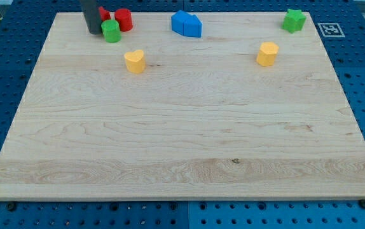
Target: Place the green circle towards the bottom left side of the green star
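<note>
The green circle [111,31] sits near the top left of the wooden board [182,146]. The green star [294,20] is at the top right corner. My tip [93,30] is the end of a dark rod at the view's top left. It stands just left of the green circle, touching or nearly touching it. The star lies far to the right of both.
A red circle [124,20] sits just up and right of the green circle, with another red block [103,13] partly hidden behind the rod. Two blue blocks [187,24] stand at top centre. A yellow heart [134,61] and a yellow block [267,54] lie lower.
</note>
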Tool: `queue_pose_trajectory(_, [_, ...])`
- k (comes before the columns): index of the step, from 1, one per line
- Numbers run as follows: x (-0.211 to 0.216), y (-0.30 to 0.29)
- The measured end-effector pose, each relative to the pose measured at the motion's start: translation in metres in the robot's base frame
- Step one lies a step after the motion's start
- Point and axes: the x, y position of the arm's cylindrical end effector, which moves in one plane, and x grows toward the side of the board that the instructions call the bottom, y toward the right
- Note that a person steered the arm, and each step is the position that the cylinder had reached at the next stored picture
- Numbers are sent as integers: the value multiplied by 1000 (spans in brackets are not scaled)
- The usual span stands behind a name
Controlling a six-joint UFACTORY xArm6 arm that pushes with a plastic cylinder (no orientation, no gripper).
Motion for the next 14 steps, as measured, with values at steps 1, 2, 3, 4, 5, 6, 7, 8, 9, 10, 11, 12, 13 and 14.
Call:
queue_pose_trajectory(1, [0, 17])
queue_pose_trajectory(2, [0, 41])
queue_pose_trajectory(3, [21, 64])
queue_pose_trajectory(4, [47, 92])
queue_pose_trajectory(5, [51, 127])
queue_pose_trajectory(6, [55, 159])
queue_pose_trajectory(7, [56, 190])
queue_pose_trajectory(8, [61, 217])
queue_pose_trajectory(9, [65, 242])
queue_pose_trajectory(10, [65, 261])
queue_pose_trajectory(11, [65, 280])
queue_pose_trajectory(12, [65, 304])
queue_pose_trajectory(13, [68, 324])
queue_pose_trajectory(14, [68, 339])
